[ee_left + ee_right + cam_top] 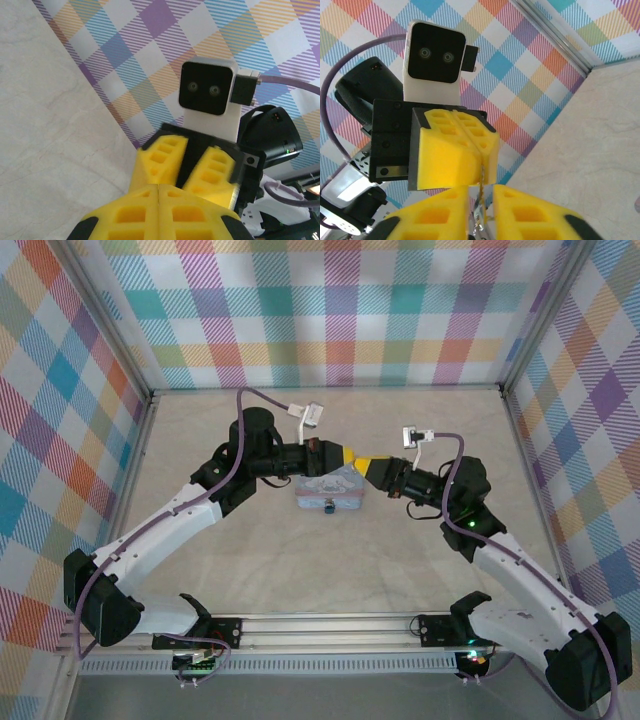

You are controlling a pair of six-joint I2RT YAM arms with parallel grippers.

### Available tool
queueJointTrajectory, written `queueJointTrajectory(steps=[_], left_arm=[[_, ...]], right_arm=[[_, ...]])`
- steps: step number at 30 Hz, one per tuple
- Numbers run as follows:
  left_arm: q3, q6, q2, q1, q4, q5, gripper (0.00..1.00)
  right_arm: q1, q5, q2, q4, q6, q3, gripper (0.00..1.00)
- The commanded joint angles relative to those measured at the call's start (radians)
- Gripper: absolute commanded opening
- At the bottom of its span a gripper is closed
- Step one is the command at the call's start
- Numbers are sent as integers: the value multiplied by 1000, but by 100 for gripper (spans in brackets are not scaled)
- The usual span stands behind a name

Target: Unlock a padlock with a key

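The pale-blue tin box sits mid-table with the small dark padlock on its front side. Above the box my two yellow grippers meet tip to tip. My left gripper is shut, its fingers pressed together. In the right wrist view the thin metal key stands on edge, its far end pinched in the left gripper. My right gripper is open, with a narrow gap on each side of the key. The left wrist view shows the right gripper with its fingers parted.
Checked fabric walls and a metal frame close in the beige table on three sides. Both arms arch inward from their bases at the near rail. Cables loop over each wrist.
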Motion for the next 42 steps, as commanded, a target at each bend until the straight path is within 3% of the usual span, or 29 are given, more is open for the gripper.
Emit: queueJointTrajectory(steps=[1,6,12,15,16,17,21,24,27,36,42], left_arm=[[27,-4,7,-1,15,-41,0],[5,-45,11,16,45,-72,0],[-1,-42,15,18,16,-195,0],[-14,-43,26,20,15,-247,0],[-19,-42,32,21,19,-260,0],[-25,-43,35,22,23,-271,0],[-53,-57,46,23,56,-287,0],[-80,-72,46,23,86,-299,0],[-119,-102,47,23,152,-304,0],[-182,-208,49,23,310,-269,0],[-203,-248,41,17,363,-259,0]], right_arm=[[-14,19,-44,-24,-17,22,35],[-22,75,-98,-66,-31,14,50],[-22,239,-112,-210,-52,32,71],[-22,358,-101,-280,-61,35,87],[-22,399,-99,-293,-72,31,98],[-22,442,-96,-313,-81,28,100],[-30,536,-62,-496,-85,84,100],[-49,444,-18,-548,-103,129,100],[-52,345,7,-427,-82,89,100],[-52,213,92,128,92,-87,73],[-47,180,177,346,164,-105,62]])
